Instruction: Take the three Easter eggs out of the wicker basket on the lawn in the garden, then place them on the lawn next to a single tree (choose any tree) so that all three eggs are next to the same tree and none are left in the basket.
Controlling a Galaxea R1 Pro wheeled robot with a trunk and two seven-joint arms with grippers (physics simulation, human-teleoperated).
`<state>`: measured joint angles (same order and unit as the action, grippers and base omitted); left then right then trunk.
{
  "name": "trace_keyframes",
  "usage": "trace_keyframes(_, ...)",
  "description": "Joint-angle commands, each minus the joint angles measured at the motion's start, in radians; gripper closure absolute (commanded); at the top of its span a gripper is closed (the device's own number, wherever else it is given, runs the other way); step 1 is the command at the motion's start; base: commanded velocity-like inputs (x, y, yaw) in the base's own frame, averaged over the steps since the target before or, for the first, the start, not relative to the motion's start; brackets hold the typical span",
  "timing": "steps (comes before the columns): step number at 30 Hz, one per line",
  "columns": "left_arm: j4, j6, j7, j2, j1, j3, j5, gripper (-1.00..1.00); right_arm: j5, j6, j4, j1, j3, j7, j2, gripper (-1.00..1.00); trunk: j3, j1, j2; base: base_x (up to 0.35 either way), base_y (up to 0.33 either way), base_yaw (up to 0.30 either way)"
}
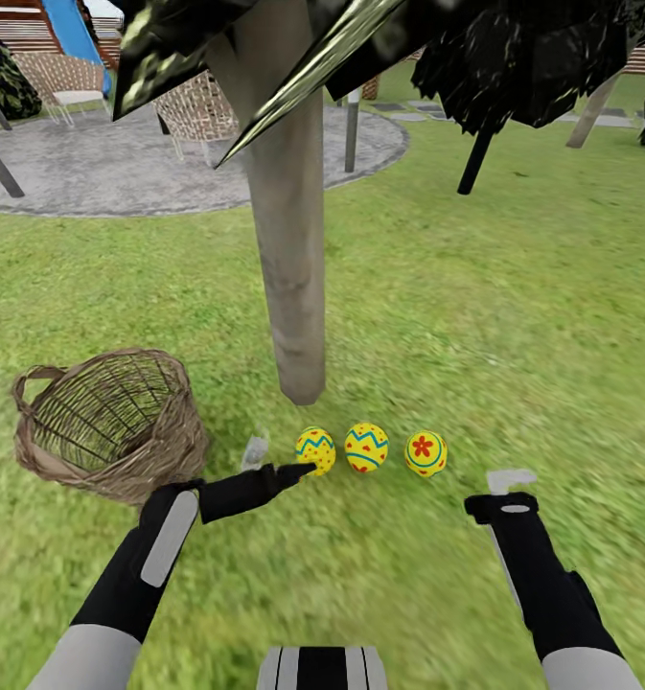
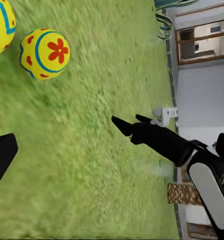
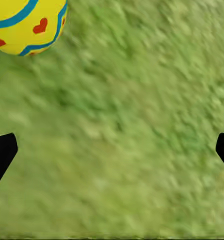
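Left claw (image 1: 298, 470) state unclear, tip near first of three glossy yellow, blue-zigzagged eggs (image 1: 366, 448); right claw (image 3: 112, 150) open over grass.

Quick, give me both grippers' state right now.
Left gripper: open, holding nothing, its tip beside the leftmost egg.
Right gripper: open, holding nothing, over the lawn.

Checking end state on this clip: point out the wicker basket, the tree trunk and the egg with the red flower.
wicker basket (image 1: 44, 458), head view, on its braided rim.
tree trunk (image 1: 290, 249), head view, mid-trunk.
egg with the red flower (image 1: 426, 452), head view, on its front face; rightmost of the row.
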<state>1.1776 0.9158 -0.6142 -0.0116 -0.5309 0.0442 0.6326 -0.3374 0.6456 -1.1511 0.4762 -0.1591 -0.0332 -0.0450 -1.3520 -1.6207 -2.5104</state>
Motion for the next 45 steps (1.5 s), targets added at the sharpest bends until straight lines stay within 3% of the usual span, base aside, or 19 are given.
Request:
trace_keyframes(1,-0.029,0.004,0.001,0.021,0.041,-0.003,-0.001,-1.0,-0.001,0.002,0.022,-0.029,-0.001,0.051,-0.017,-1.0,0.003,0.001,0.0,-0.002,0.001,0.0)
trace_keyframes(4,-0.068,-0.001,0.004,0.058,0.105,-0.003,-0.003,-1.0,0.0,-0.003,0.074,-0.066,-0.003,0.145,-0.07,-1.0,0.015,0.002,0.001,0.0,0.0,0.0)
trace_keyframes(6,-0.088,-0.003,0.026,0.077,0.136,-0.005,-0.004,-1.0,-0.006,-0.005,0.124,-0.071,-0.002,0.181,-0.083,-1.0,0.023,0.003,0.001,0.0,0.0,0.0)
trace_keyframes(8,-0.112,-0.006,0.077,0.103,0.148,-0.003,-0.003,-1.0,-0.009,-0.007,0.169,-0.073,-0.001,0.193,-0.087,-1.0,0.03,0.004,0.002,0.0,0.0,0.0)
trace_keyframes(9,-0.15,-0.01,0.136,0.117,0.154,-0.003,-0.002,-1.0,-0.01,-0.027,0.226,-0.074,0.0,0.198,-0.087,-1.0,0.034,0.004,0.002,0.0,0.0,0.0)
trace_keyframes(10,-0.209,-0.012,0.183,0.125,0.157,-0.003,-0.002,-1.0,-0.011,-0.091,0.303,-0.074,0.001,0.201,-0.087,-1.0,0.038,0.005,0.002,0.0,0.0,0.0)
trace_keyframes(13,-0.268,-0.014,0.205,0.13,0.159,-0.004,-0.004,-1.0,-0.014,-0.197,0.401,-0.074,0.003,0.2,-0.085,-1.0,0.05,0.006,0.003,0.0,0.0,0.0)
trace_keyframes(16,-0.281,-0.014,0.211,0.145,0.159,-0.004,-0.005,-1.0,-0.015,-0.222,0.451,-0.074,0.004,0.201,-0.084,-1.0,0.061,0.007,0.004,0.0,0.0,0.0)
trace_keyframes(19,-0.297,-0.014,0.218,0.2,0.16,-0.003,-0.004,-1.0,-0.013,-0.23,0.494,-0.074,0.004,0.202,-0.083,-1.0,0.073,0.009,0.004,0.0,0.0,0.0)
trace_keyframes(22,-0.394,-0.028,0.218,0.278,0.16,-0.004,-0.003,-1.0,-0.015,-0.236,0.551,-0.075,0.005,0.199,-0.082,-1.0,0.085,0.01,0.005,0.0,0.0,0.0)
trace_keyframes(26,-0.485,-0.107,0.218,0.329,0.16,-0.004,-0.004,-1.0,-0.017,-0.242,0.604,-0.076,0.006,0.196,-0.08,-1.0,0.1,0.012,0.006,0.0,0.0,0.0)
trace_keyframes(29,-0.551,-0.13,0.222,0.337,0.16,-0.001,-0.006,-1.0,-0.017,-0.299,0.699,-0.076,0.006,0.192,-0.079,-1.0,0.112,0.013,0.007,0.0,0.0,0.0)
trace_keyframes(32,-0.606,-0.134,0.223,0.338,0.16,0.001,-0.007,-1.0,-0.017,-0.419,0.772,-0.076,0.006,0.19,-0.077,-1.0,0.123,0.015,0.007,0.0,0.0,0.0)
trace_keyframes(45,-0.623,-0.13,0.229,0.337,0.16,0.004,-0.007,-1.0,-0.018,-0.456,0.826,-0.076,0.004,0.189,-0.078,-1.0,0.174,0.02,0.01,0.0,0.0,0.0)
